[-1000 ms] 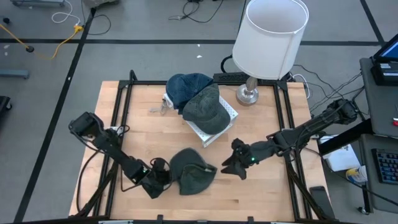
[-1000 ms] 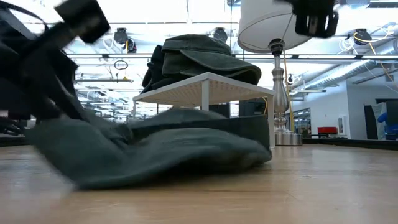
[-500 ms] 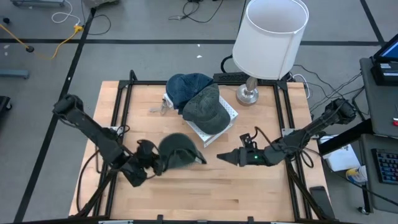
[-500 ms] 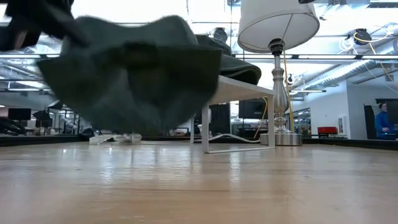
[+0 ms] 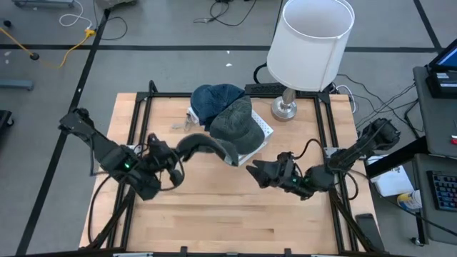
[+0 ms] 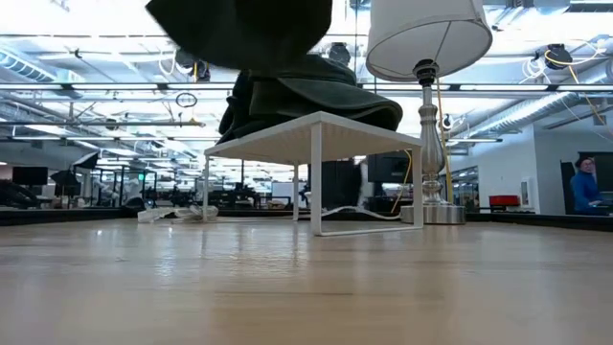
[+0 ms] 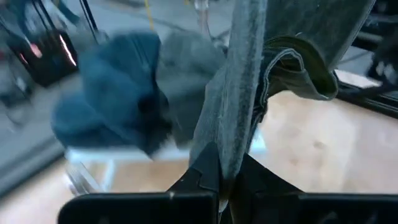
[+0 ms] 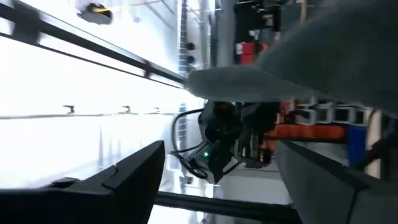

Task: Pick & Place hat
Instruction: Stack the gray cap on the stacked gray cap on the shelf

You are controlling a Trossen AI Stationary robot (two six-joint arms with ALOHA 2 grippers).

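Note:
My left gripper (image 5: 173,153) is shut on a dark green hat (image 5: 207,148), holding it in the air just left of the white rack (image 5: 265,130). The low view shows the hat (image 6: 244,29) high above the tabletop. A blue hat (image 5: 214,96) and a grey-green hat (image 5: 235,121) lie on top of the rack. My right gripper (image 5: 253,171) is open, hovering to the right of the held hat and pointing toward the table's left; its wrist view shows the spread fingers (image 8: 124,180). My left gripper (image 7: 227,177) pinches the hat's edge (image 7: 239,134) between its two fingers. The fingers come roughly level from the table's left. The hat is lifted clear of the table and reaches from the fingers toward the rack, its cloth slack.
A tall lamp with a white shade (image 5: 310,43) stands at the table's far right, its base (image 5: 284,108) beside the rack. Black frame rails (image 5: 139,114) run along the table's left and right edges. Bare wood (image 5: 235,221) spreads across the near half.
My left gripper has lifted the green hat off the near part of the table and carried it up and toward the far edge, close to the rack. The hat now hangs clear. My right gripper has tipped up from pointing down and moved higher.

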